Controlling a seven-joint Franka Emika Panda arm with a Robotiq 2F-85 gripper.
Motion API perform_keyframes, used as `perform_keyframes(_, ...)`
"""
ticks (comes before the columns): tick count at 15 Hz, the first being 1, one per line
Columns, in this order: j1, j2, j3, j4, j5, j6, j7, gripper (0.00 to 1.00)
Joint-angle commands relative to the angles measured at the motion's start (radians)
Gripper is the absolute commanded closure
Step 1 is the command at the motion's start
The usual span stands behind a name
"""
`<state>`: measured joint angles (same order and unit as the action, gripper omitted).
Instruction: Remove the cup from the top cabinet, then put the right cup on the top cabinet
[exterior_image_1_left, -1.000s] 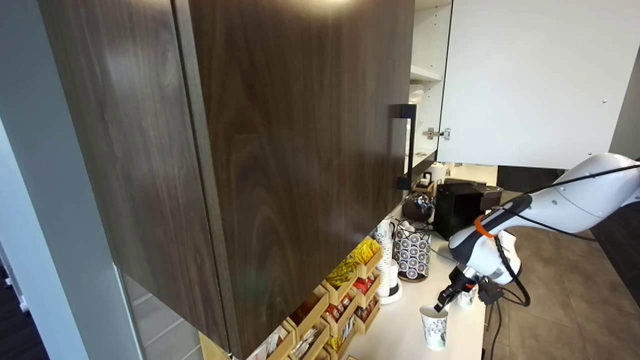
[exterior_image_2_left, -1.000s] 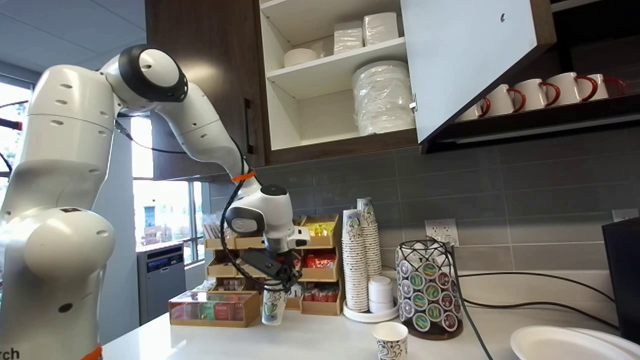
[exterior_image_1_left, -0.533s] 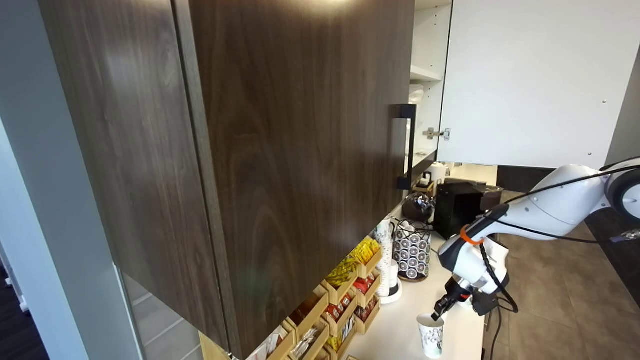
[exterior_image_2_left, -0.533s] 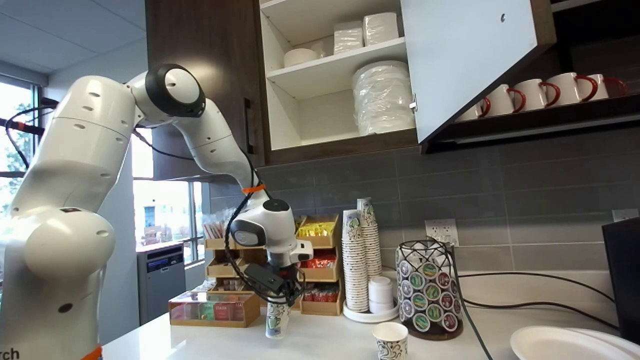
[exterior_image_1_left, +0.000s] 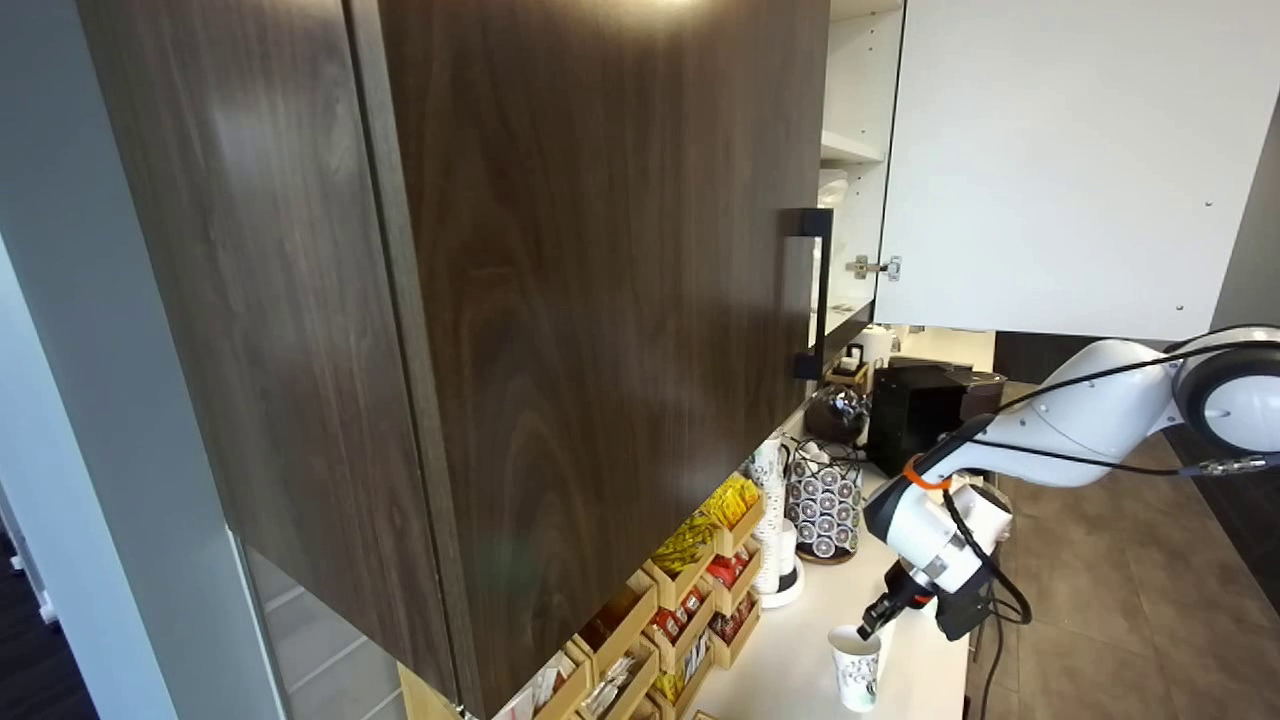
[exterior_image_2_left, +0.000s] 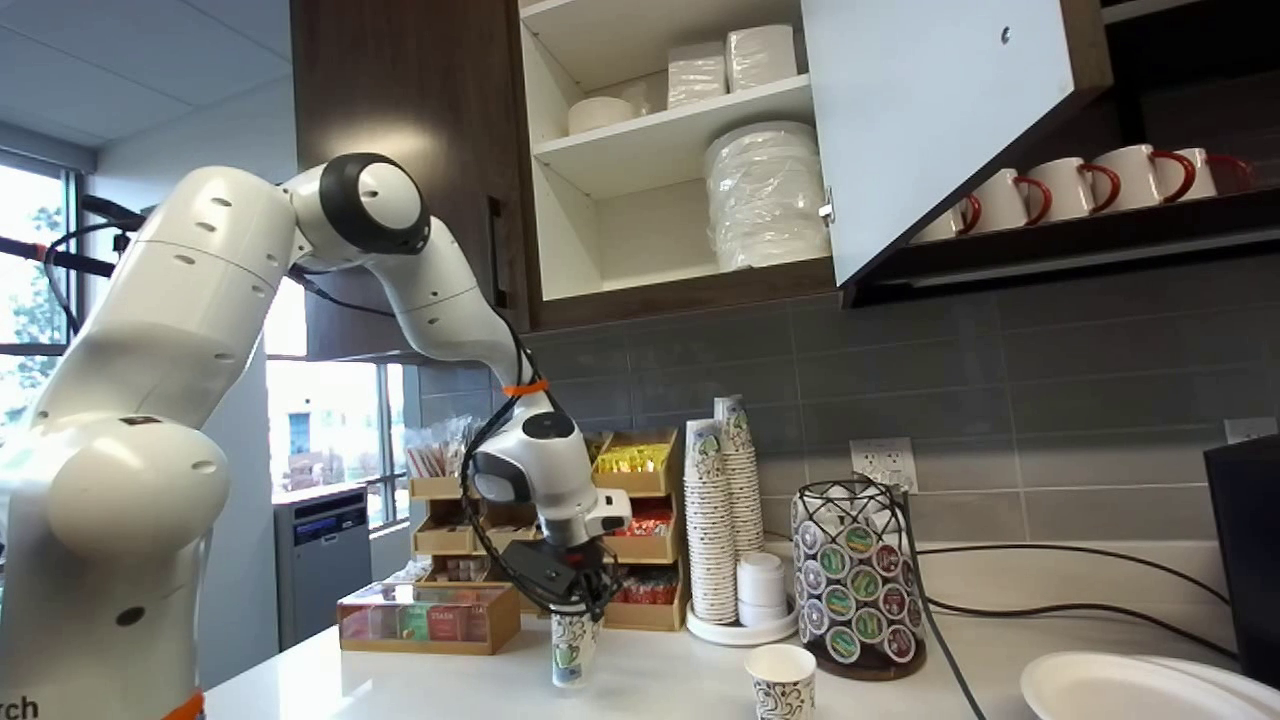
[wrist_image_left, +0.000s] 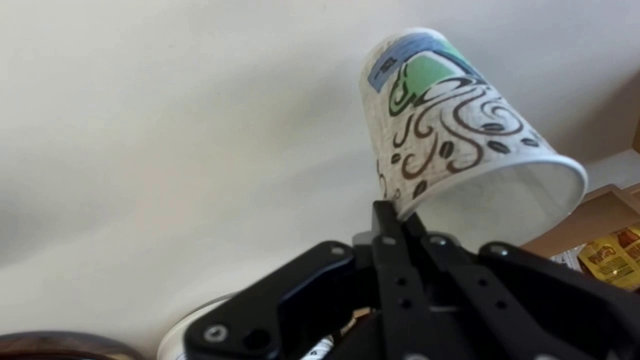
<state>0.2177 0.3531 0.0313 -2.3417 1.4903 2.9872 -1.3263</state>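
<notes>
My gripper (wrist_image_left: 400, 216) is shut on the rim of the cup (wrist_image_left: 440, 110), a white paper cup with printed swirls and a green mark. One finger is outside its wall and one inside. The held cup shows in both exterior views (exterior_image_1_left: 855, 668) (exterior_image_2_left: 573, 648), low over the counter; I cannot tell if it touches. The right cup (exterior_image_2_left: 784, 690), a similar printed paper cup, stands upright on the counter to its right in an exterior view. The top cabinet (exterior_image_2_left: 690, 290) is open above, with bowls and wrapped stacks on its white shelves; no paper cup shows inside.
Cup stacks (exterior_image_2_left: 710, 530) and a patterned pod canister (exterior_image_2_left: 858, 590) stand behind the cups. Wooden snack drawers (exterior_image_2_left: 637, 548) and a tea box (exterior_image_2_left: 430, 618) are at the left. The open white cabinet door (exterior_image_2_left: 920, 110) juts out. White plates (exterior_image_2_left: 1120, 690) lie at the right.
In one second my gripper has carried the held cup down toward the counter, and to the right in an exterior view. In the last half second it has moved only slightly.
</notes>
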Motion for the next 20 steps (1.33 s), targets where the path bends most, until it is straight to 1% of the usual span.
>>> perform_keyframes(1,-0.013,0.035,0.010,0.042,0.132,0.038,-0.137,0.71)
perform_keyframes(2,-0.013,0.039,0.007,0.048,0.151,0.039,-0.158,0.69)
perform_keyframes(3,-0.013,0.042,0.005,0.052,0.171,0.035,-0.178,0.64)
perform_keyframes(4,-0.014,0.045,0.003,0.056,0.189,0.034,-0.196,0.55)
perform_keyframes(8,-0.017,0.035,-0.008,0.061,0.243,0.029,-0.245,0.26)
perform_keyframes(11,-0.021,-0.028,-0.026,0.036,0.259,0.038,-0.246,0.02)
perform_keyframes(12,-0.024,-0.056,-0.032,0.026,0.263,0.043,-0.246,0.00)
perform_keyframes(17,-0.054,-0.168,-0.077,-0.010,0.257,0.082,-0.204,0.00)
perform_keyframes(20,-0.086,-0.195,-0.109,-0.028,0.239,0.127,-0.092,0.00)
